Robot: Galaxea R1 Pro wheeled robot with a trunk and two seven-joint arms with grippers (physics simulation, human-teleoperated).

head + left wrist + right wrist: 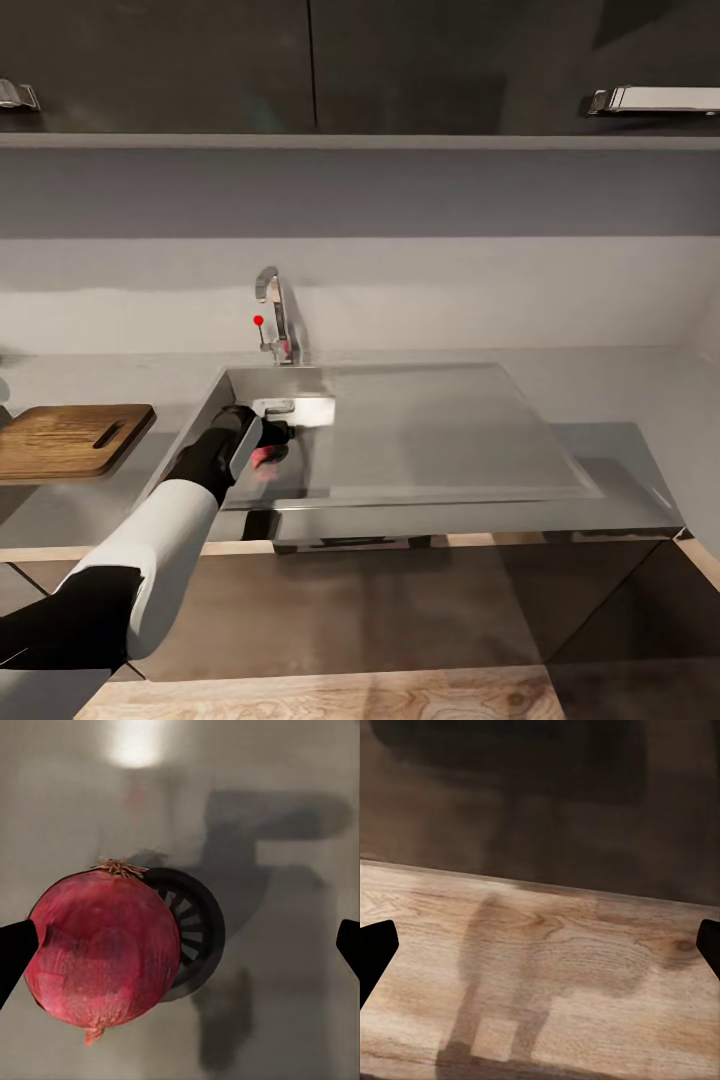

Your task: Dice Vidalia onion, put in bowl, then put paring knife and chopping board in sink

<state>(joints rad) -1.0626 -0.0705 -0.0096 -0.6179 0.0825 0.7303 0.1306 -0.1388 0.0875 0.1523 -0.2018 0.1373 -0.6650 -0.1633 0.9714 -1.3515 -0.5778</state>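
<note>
Reaching my left gripper [180, 945] into the sink [420, 430] — jaws spread wide, 1 fingertip [15, 949] touching the Vidalia onion [103, 949]. My right gripper [540, 949] hangs open over wood flooring [547, 997].

The kitchen is lit softly and rather dimly, and the upper cabinets [300, 60] are almost black. The light seems to come from above: a bright patch of glare lies on the steel floor of the sink [420, 440], and in the left wrist view a white reflection glows on the basin. There the Vidalia onion [105, 949] is sharp and evenly lit, while the drain [191, 934] beside it and the grey shadows of the arm have soft, blurred edges. In the right wrist view, the wooden floor [540, 975] carries a faint, blurred shadow, and the zone behind it is dark and without detail. All three pictures look slightly soft.
</note>
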